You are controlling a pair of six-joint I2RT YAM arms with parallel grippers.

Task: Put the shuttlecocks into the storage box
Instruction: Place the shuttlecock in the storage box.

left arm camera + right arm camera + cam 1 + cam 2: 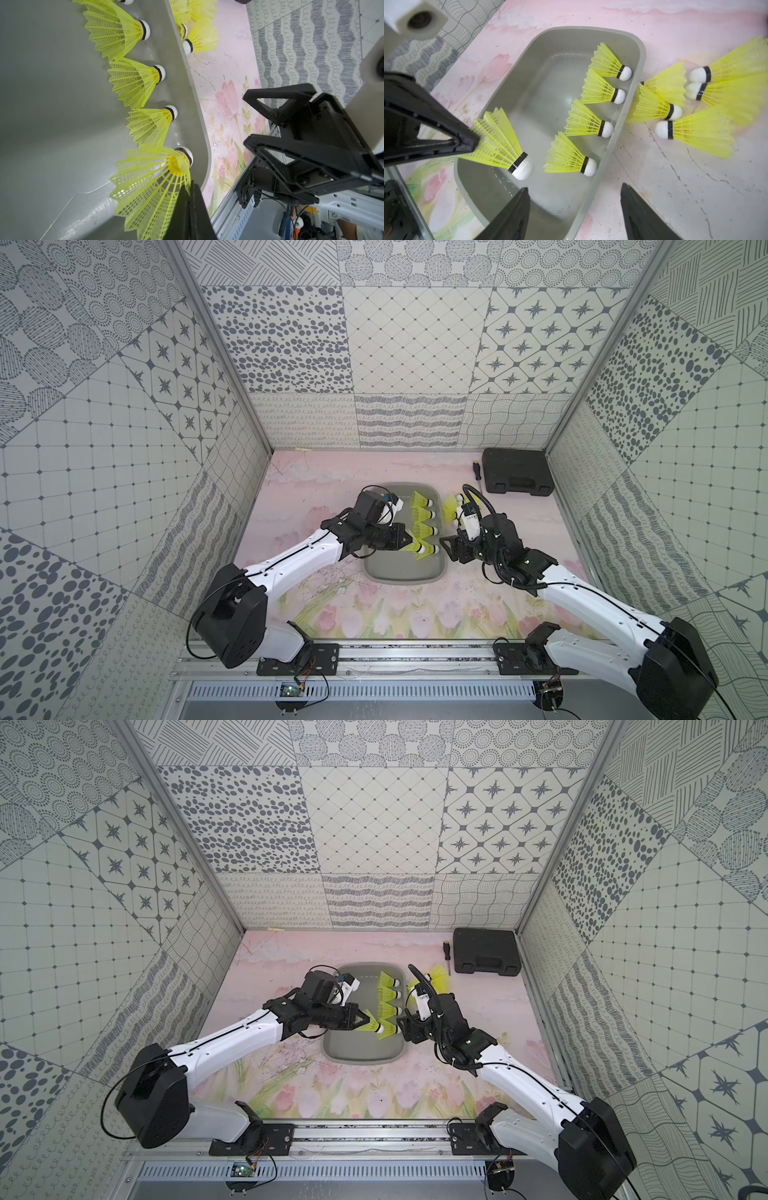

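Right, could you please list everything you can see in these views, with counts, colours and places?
Mat: one, pink floral, the work surface.
Storage box: one, grey, middle of the mat.
Shuttlecocks in the box: four, neon yellow with white tips, lying in a row along its right wall.
Held shuttlecock: one, same colours, over the box at the near end of the row.
Shuttlecocks on the mat: five, same colours, clustered just right of the box.
Hard case: one, black, far right corner.
Screwdriver: one, dark handle, just left of the case.
Left gripper: one, black, shut on the held shuttlecock's skirt.
Right gripper: one, black, open, over the box's near right rim.
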